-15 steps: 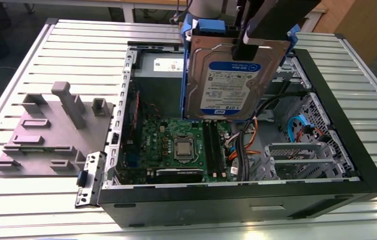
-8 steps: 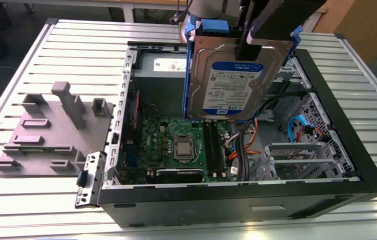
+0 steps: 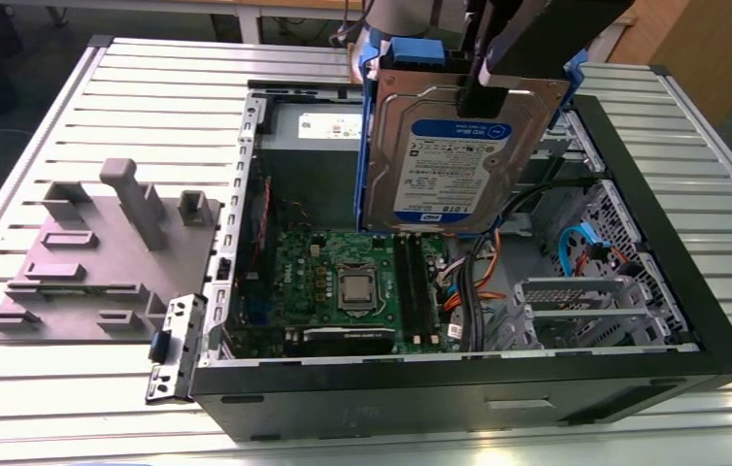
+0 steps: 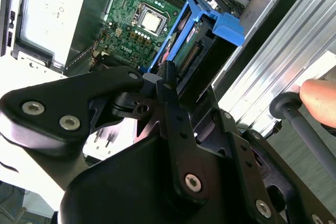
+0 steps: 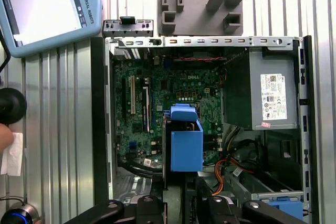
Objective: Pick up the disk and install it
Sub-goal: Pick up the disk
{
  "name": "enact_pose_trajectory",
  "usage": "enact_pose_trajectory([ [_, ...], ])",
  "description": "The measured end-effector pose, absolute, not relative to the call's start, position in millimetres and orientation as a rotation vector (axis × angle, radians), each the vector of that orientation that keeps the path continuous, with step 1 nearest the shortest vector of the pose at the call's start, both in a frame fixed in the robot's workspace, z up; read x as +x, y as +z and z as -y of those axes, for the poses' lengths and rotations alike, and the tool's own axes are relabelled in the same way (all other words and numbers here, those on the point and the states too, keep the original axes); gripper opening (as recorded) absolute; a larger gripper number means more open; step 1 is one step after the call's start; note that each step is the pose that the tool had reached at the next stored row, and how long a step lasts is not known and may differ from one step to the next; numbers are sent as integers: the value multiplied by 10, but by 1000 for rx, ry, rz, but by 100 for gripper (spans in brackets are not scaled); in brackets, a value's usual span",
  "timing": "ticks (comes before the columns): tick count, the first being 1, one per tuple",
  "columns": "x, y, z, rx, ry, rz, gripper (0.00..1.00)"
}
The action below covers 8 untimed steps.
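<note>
Hanging on edge over the open black metal computer case point(image 3: 725, 340), the flat silver rectangular disk point(image 3: 450, 165) with its white-and-blue label and blue plastic side rails is airborne, label facing the exterior camera; the black two-fingered gripper point(image 3: 481, 95) is clamped on its upper end; held high and upright, seemingly to clear the case walls above the green motherboard point(image 3: 340, 282).

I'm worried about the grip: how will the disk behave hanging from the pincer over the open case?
Probably stiff: the disk is a metal slab and shows no bend. Likely heavy for its size, and the pincer grips just its top edge, so it may swing or slip. Its smooth metal looks slippery.
</note>
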State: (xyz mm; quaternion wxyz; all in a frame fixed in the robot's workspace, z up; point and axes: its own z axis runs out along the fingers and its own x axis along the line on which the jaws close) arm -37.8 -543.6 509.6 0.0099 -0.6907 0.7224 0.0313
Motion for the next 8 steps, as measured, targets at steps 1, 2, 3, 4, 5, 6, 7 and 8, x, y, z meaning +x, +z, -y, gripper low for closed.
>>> enact_pose_trajectory([
  [1, -372, 5096, 5436, -2157, 98, -2255, 35],
  [2, -363, 5096, 5436, -2157, 98, -2255, 35],
  [3, -348, 5096, 5436, -2157, 98, -2255, 35],
  [4, -328, 5096, 5436, -2157, 98, -2255, 35],
  [5, -302, 5096, 5436, -2156, 98, -2255, 35],
  [6, -273, 5096, 5436, -2156, 98, -2255, 35],
  [7, -241, 5095, 5436, -2156, 98, -2255, 35],
  [8, -206, 5095, 5436, -2157, 98, -2255, 35],
])
